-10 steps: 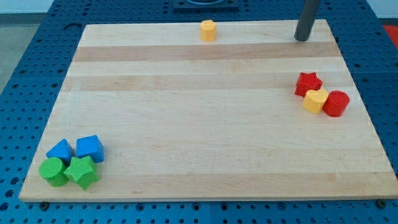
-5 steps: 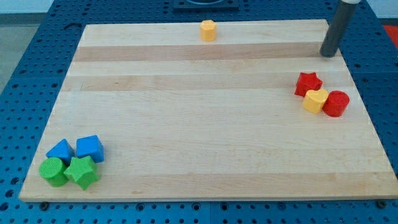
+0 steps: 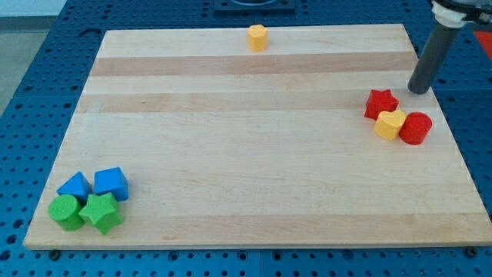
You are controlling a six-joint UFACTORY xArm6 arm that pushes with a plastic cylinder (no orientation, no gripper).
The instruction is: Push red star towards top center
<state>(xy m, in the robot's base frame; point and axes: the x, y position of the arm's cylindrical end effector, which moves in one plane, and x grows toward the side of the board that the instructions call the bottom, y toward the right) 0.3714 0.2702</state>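
The red star lies near the board's right edge. It touches a yellow heart-shaped block just below it to the right. My tip rests on the board above and to the right of the red star, with a small gap between them. It is just above the red cylinder.
A yellow hexagon block sits at the top centre of the wooden board. At the bottom left, a blue triangle-like block, a blue cube, a green cylinder and a green star cluster together.
My tip has moved down and to the right along the board's right side, closer to the red star. No block has moved.
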